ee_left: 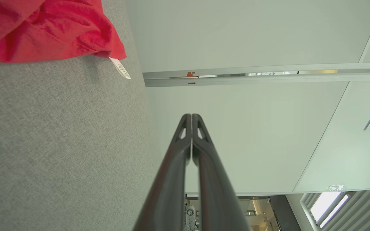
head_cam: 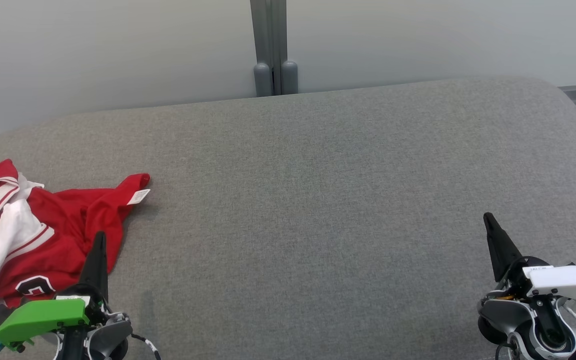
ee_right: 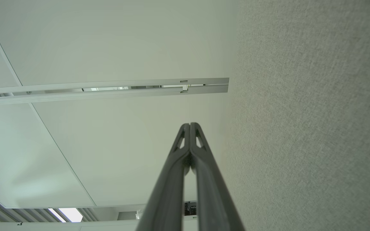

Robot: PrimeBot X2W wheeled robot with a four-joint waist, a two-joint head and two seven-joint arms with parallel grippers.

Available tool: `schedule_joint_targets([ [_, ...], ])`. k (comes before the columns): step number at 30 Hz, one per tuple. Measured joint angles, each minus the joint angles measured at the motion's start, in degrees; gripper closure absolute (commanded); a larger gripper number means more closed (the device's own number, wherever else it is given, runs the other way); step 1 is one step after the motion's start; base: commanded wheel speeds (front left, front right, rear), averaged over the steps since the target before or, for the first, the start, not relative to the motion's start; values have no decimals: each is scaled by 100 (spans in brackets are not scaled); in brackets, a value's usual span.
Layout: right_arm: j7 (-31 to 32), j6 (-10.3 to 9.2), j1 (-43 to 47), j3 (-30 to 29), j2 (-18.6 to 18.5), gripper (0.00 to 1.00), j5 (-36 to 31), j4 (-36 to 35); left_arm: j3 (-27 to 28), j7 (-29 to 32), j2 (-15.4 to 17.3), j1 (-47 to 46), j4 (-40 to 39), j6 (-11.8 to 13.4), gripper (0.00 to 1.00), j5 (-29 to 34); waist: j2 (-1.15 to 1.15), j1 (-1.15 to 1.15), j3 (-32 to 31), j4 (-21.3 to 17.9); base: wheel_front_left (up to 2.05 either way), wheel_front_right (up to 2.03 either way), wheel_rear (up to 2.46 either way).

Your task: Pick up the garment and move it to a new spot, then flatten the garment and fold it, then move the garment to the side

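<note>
**Work surface.** The grey fabric-covered desk (head_cam: 318, 200) with rounded far corners spans the head view. A pale panelled wall (head_cam: 118, 50) with a grey vertical post (head_cam: 271, 45) stands behind its far edge.

**Garment.** The red garment with white stripes and white panels (head_cam: 68, 220) lies crumpled at the left end of the desk, near the front edge, partly cut off by the left border of the head view. One red corner extends toward the desk centre and carries a small white label (head_cam: 140, 196). In the left wrist view the red cloth (ee_left: 50, 29) occupies the upper left corner, with the label (ee_left: 119, 68) lying on the grey fabric just beside it.

**Left gripper.** The left gripper (head_cam: 100, 237), fitted with a green cover (head_cam: 38, 317), sits at the lower left; in the head view its dark fingers overlap the right edge of the garment. In the left wrist view the gripper (ee_left: 191, 117) is apart from the cloth. The jaws are fully closed, tip against tip, with nothing between them.

**Right gripper.** The right gripper (head_cam: 490, 220), fitted with a white cover (head_cam: 565, 280), sits at the lower right over bare grey fabric, well apart from the garment. In the right wrist view the gripper (ee_right: 189, 125) shows the jaws pressed together and empty.
</note>
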Motion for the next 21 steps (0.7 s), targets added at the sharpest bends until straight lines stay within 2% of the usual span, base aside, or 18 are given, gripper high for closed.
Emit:
schedule_joint_targets([
  [14, 0, 0, 0, 0, 0, 100, 0, 0, 0, 0, 0, 0, 1, 0, 100, 0, 0, 0, 0, 0, 0, 0, 0],
  [15, 0, 0, 3, 0, 2, 0, 0, 9, -1, 0, -2, 3, 9, 1, 0, -1, 0, 0, 0, 0, 0, 0, 0],
  [16, -1, 0, 21, 2, 10, 100, 1, 46, -3, -4, -10, 26, 49, 2, 100, -1, 0, 0, 0, 0, 0, 0, 0],
  [17, -1, -1, 56, 5, 23, 0, 1, 89, -8, -5, -21, 65, 96, 2, 0, -1, 0, 0, 0, 0, 0, 0, 0],
  [21, -45, -1, 225, 57, 55, 0, -3, 218, -57, -18, -53, 230, 208, 16, 0, -1, 0, 0, 3, 0, 0, 0, 0],
])
